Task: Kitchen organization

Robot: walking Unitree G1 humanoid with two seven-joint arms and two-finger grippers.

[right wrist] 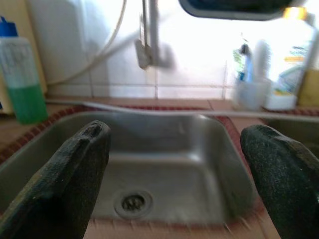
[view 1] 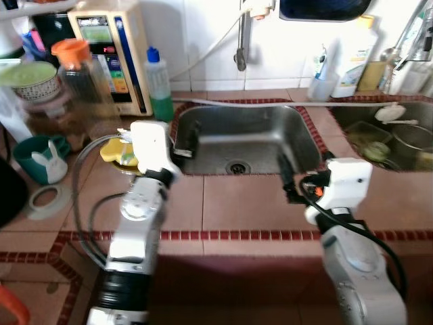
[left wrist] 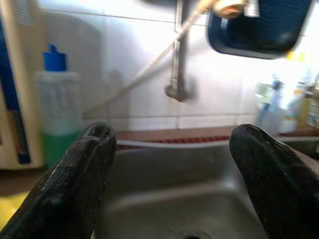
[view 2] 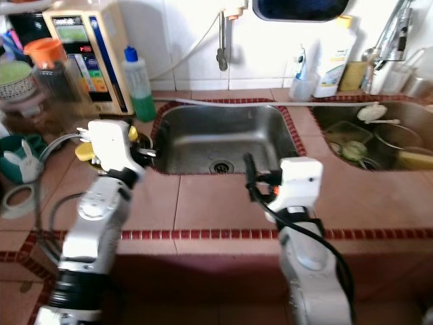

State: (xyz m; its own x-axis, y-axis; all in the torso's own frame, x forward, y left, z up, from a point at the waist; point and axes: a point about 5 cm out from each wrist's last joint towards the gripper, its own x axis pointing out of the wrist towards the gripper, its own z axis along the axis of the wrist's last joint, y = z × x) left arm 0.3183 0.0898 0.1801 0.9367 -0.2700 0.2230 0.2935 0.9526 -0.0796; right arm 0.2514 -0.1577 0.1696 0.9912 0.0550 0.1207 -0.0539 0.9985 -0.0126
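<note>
Steel sink (view 1: 243,139) below both tools, left tool (left wrist: 172,179) and right tool (right wrist: 174,181) spread wide, empty

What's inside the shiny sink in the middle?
The middle sink holds only its round drain; no dishes show. Its near wall is hidden by the counter edge and the open left pincer and right pincer at its rim.

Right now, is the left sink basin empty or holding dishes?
Empty: the left sink basin shows bare steel and its drain; both open grippers hold nothing.
</note>
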